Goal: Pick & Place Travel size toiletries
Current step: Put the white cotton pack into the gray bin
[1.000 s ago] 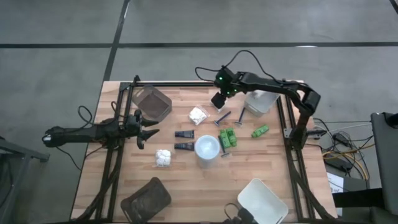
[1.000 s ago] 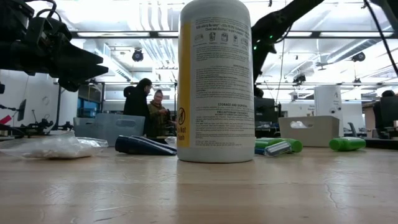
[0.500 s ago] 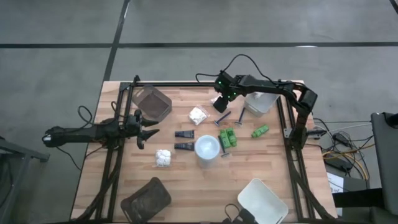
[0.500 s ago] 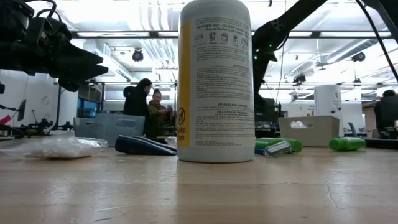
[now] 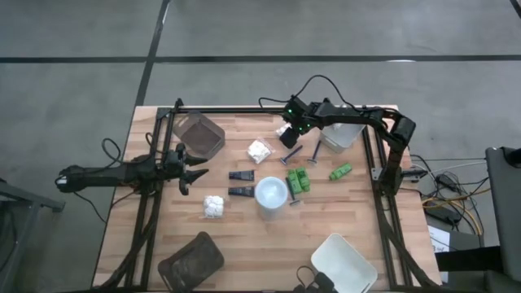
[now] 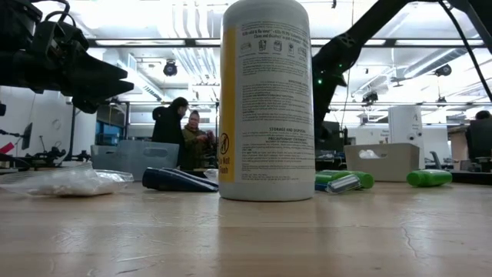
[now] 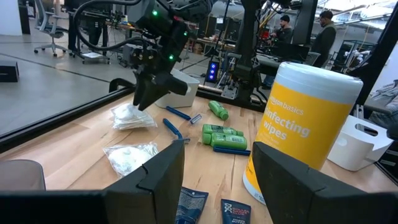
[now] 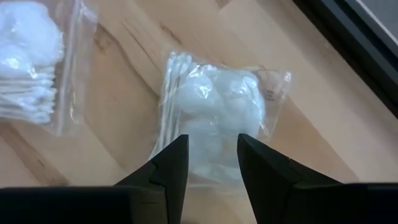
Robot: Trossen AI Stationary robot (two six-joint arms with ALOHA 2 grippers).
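Though the yellow bottle [image 6: 267, 100] stands near the middle of the table [image 5: 244, 236] and the tubes, a razor and green bottles are close to it, little threatens it here; the left gripper [image 5: 189, 169] hangs with its fingers spread and empty over the table's left side, well apart from the work.

Farther back, the right gripper [image 5: 288, 138] is down on a white packet [image 8: 217, 118] near the table's far edge; its fingers [image 8: 171, 165] stand apart with a gap, straddling the packet's near end, and nothing shows the packet lifted, so I judge the hold not yet made. The trouble I foresee lies here:

- The packet is slack, slippery film round soft lumps; the tips may pinch only a loose fold, and it could slide out on the lift.
- The grip sits toward one end, so the packet may hang and swing.
- A second packet [image 8: 28, 81] lies just beside it; a drag across the wood could nudge that one, or the razor [image 5: 293, 154] close by.
- The pale tray [image 5: 340, 134] stands just beyond; a dangling packet might catch its rim.

Against a second ago, the right arm has come lower over the packet, and its fingers have drawn closer together; the left arm has not stirred, and the bottle, razor and loose packet lie as they did.
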